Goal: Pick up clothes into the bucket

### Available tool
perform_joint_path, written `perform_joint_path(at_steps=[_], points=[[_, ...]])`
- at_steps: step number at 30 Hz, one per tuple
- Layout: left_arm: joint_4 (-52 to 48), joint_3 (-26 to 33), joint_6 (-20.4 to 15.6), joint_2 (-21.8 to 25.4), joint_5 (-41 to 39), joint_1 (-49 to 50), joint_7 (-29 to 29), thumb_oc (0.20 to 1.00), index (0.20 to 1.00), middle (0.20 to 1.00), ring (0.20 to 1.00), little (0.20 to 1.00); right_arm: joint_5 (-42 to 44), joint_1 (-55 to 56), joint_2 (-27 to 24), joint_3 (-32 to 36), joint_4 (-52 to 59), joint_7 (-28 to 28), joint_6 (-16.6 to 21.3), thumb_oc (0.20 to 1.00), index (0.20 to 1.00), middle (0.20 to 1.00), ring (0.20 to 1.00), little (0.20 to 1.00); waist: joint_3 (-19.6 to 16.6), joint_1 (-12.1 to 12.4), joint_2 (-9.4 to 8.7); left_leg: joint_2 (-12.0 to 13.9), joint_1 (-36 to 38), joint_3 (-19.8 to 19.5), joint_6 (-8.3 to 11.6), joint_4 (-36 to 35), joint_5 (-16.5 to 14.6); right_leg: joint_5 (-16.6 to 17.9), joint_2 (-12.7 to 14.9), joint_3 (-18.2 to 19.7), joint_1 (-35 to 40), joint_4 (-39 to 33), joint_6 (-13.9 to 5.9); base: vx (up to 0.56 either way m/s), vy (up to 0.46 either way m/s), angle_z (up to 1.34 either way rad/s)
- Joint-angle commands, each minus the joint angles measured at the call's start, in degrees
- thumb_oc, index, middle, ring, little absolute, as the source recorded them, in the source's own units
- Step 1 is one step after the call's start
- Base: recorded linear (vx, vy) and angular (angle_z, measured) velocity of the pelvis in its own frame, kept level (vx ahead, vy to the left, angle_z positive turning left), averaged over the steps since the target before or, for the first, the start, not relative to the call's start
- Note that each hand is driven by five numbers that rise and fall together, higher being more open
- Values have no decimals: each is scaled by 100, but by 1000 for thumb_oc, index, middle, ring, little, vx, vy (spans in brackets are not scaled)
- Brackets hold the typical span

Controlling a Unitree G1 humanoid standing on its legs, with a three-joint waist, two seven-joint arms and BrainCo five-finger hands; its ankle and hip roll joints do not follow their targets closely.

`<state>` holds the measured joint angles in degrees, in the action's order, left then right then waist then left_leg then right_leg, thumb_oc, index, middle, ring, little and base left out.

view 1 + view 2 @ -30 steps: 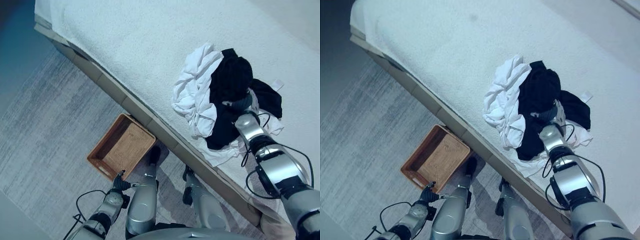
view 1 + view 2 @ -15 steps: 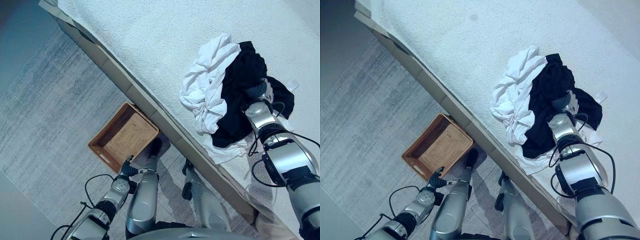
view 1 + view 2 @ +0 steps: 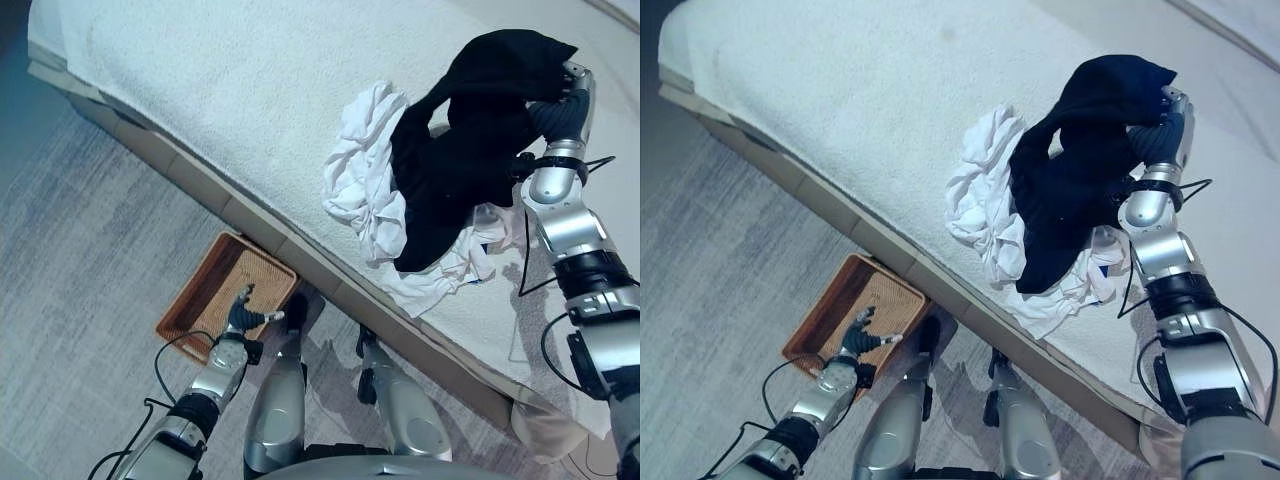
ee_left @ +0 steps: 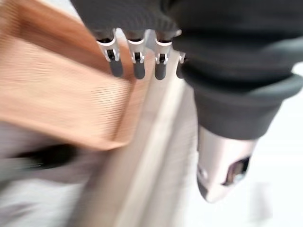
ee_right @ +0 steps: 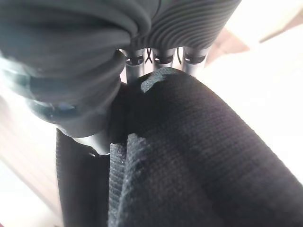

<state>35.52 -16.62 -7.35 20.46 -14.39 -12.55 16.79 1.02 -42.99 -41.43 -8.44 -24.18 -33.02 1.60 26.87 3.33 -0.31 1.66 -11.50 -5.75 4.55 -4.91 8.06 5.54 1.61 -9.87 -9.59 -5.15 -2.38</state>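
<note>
My right hand (image 3: 560,108) is raised over the bed, shut on a black garment (image 3: 468,150) that hangs from it down onto the pile. In the right wrist view the black cloth (image 5: 189,156) bunches under the curled fingers (image 5: 163,56). A crumpled white garment (image 3: 358,190) lies on the bed beside and under the black one. A brown wicker basket (image 3: 212,290) stands on the floor against the bed's side. My left hand (image 3: 243,312) hovers low at the basket's near corner, open, fingers (image 4: 135,59) straight and holding nothing.
The bed (image 3: 200,80) has a white textured cover and runs diagonally across the view, with a wide bare stretch to the left of the clothes. A grey rug (image 3: 90,230) covers the floor around the basket.
My right hand has risen and lifted the black garment off the pile, so it now hangs. The left hand has come closer to the basket. The camera has also shifted.
</note>
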Motion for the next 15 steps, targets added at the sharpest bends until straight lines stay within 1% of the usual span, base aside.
perform_joint_path(at_steps=[1, 2, 4, 6, 7, 8, 11, 13, 15], points=[[-710, 259, -300, 92, -504, 134, 186, 1000, 1000, 1000, 1000, 1000, -366, 74, -216, 260, 639, -91, 127, 200, 200, 200, 200, 200, -609, -90, -308, -480, 77, 135, -372, -9, -324, 197, 260, 563, -108, 53, -372, 26, -16, -12], [-1082, 372, -358, 174, -531, 82, 230, 1000, 1000, 1000, 1000, 1000, -424, 119, -209, 315, 766, -77, 138, 200, 200, 200, 200, 200, -672, -108, -307, -483, 110, 150, -379, -9, -341, 186, 253, 575, -78, 50, -375, 19, -20, -13], [-1740, 564, -363, 314, -488, 73, 269, 1000, 1000, 1000, 1000, 1000, -543, 261, -186, 452, 1141, -21, 126, 200, 200, 200, 200, 200, -775, -135, -321, -484, 205, 177, -389, -9, -383, 158, 242, 589, -5, 59, -373, 26, -15, -11], [-1975, 641, -354, 367, -459, 54, 295, 1000, 1000, 1000, 1000, 1000, -638, 324, -156, 504, 1352, 18, 113, 200, 200, 200, 200, 200, -824, -146, -329, -487, 272, 205, -392, -9, -416, 137, 231, 602, 48, 61, -373, 28, -5, -9], [-2321, 742, -343, 489, -302, -72, 348, 1000, 1000, 1000, 1000, 1000, -642, 390, -81, 530, 1583, 90, 177, 200, 200, 200, 200, 200, -942, -182, -332, -479, 361, 253, -400, -9, -456, 112, 218, 632, 122, 61, -370, 38, -5, -7], [-2491, 787, -312, 557, -193, -101, 366, 1000, 1000, 1000, 1000, 1000, -640, 431, -55, 560, 1731, 157, 193, 200, 200, 200, 200, 200, -985, -193, -339, -464, 420, 280, -399, -9, -482, 102, 213, 647, 159, 65, -373, 53, -6, -14], [-2938, 847, -264, 744, 35, -330, 371, 1000, 1000, 1000, 1000, 1000, -446, 510, 20, 471, 2003, 485, 293, 200, 200, 200, 200, 200, -1158, -244, -360, -435, 591, 372, -411, -9, -558, 71, 190, 733, 297, 67, -382, 48, -4, -18], [-3077, 756, -224, 828, 88, -548, 288, 1000, 1000, 1000, 1000, 1000, -129, 527, 56, 292, 2159, 809, 384, 200, 200, 200, 200, 200, -1288, -288, -378, -410, 712, 436, -417, -9, -596, 49, 175, 780, 402, 67, -381, 63, -9, -12], [-3138, 627, -175, 855, 34, -688, 159, 1000, 1000, 1000, 1000, 1000, 113, 577, 38, 144, 2246, 1112, 384, 200, 200, 200, 200, 200, -1396, -321, -377, -394, 827, 485, -420, -9, -635, 22, 160, 810, 506, 68, -382, 63, -5, -13]])
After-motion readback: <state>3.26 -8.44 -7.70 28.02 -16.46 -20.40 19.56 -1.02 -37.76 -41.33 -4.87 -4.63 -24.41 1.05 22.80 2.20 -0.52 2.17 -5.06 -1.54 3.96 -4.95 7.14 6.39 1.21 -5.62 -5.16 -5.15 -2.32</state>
